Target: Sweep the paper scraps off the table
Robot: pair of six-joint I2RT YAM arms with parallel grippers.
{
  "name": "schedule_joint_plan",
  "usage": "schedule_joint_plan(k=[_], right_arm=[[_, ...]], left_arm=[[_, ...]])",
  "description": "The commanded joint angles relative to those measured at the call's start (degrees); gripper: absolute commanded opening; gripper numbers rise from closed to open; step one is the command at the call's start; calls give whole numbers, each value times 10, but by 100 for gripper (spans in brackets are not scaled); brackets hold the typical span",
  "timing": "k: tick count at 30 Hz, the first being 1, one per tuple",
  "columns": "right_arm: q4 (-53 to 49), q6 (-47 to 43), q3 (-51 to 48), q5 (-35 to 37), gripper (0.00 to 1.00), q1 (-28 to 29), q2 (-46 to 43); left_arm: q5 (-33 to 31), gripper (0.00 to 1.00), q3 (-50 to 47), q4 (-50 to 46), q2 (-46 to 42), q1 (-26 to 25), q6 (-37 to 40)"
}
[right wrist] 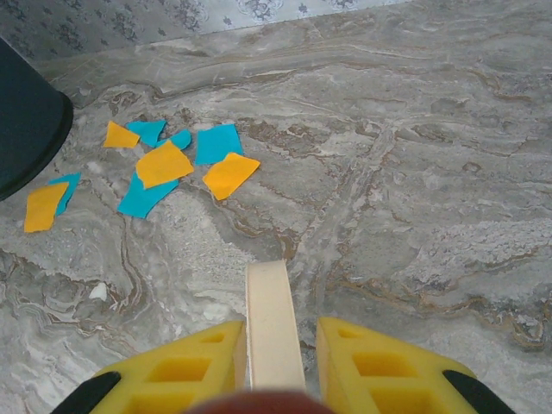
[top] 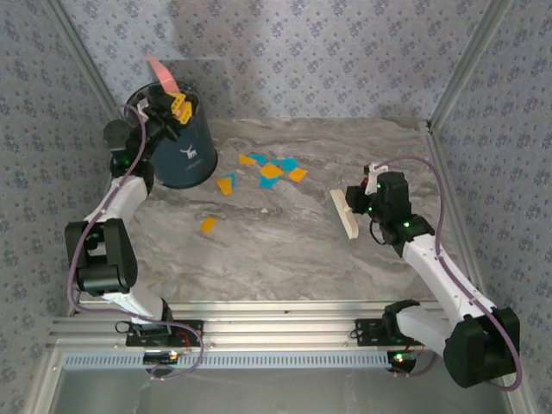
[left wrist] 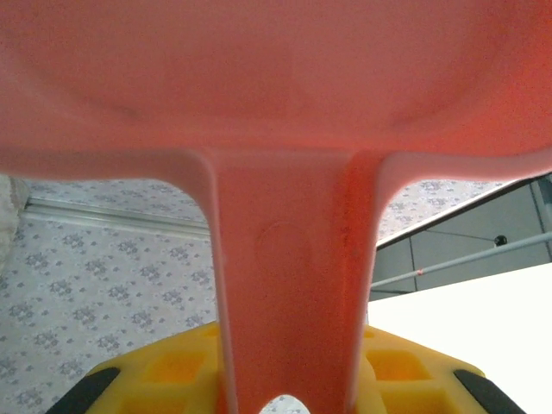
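Note:
Orange and cyan paper scraps [top: 272, 170] lie in a loose cluster on the grey marble table [top: 285, 254], with one orange scrap [top: 208, 224] apart, nearer the front. In the right wrist view the scraps [right wrist: 172, 164] lie ahead and to the left on the table [right wrist: 414, 172]. My left gripper [top: 177, 105] is raised over a dark bin and shut on the handle of a pink dustpan [top: 162, 73]. The dustpan [left wrist: 276, 86] tilts up before the left gripper [left wrist: 289, 366]. My right gripper [top: 358, 203] is shut on a cream flat sweeper [top: 345, 214], right of the scraps. The sweeper [right wrist: 274, 319] sits between the right gripper's [right wrist: 276, 349] yellow fingers.
A dark blue bin [top: 185, 151] stands at the table's back left, its edge also in the right wrist view [right wrist: 26, 121]. Floral walls enclose the back and sides. An aluminium frame [top: 285, 332] runs along the near edge.

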Motion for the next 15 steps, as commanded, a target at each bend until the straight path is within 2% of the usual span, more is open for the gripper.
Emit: schedule_joint_plan(k=[1,5,7,9,11,15], right_arm=[[5,12,3,8,0,4,-4],[4,12,4,8,0,5,-4],[5,12,3,6,0,5,-5],[5,11,3,5,0,4,-5],[7,10,0,4,0,5,-6],[13,11,-4,3,0,6,-6]], left_arm=[[-17,0,0,58,-13,-3,-34],[-2,0,13,38,-17,-3,-11],[25,0,33,-24,-26,-2,45],[51,0,57,-105,-39,-3,122],[70,0,90,-238,-55,-2,234],[72,0,150,-457,-72,-3,431]])
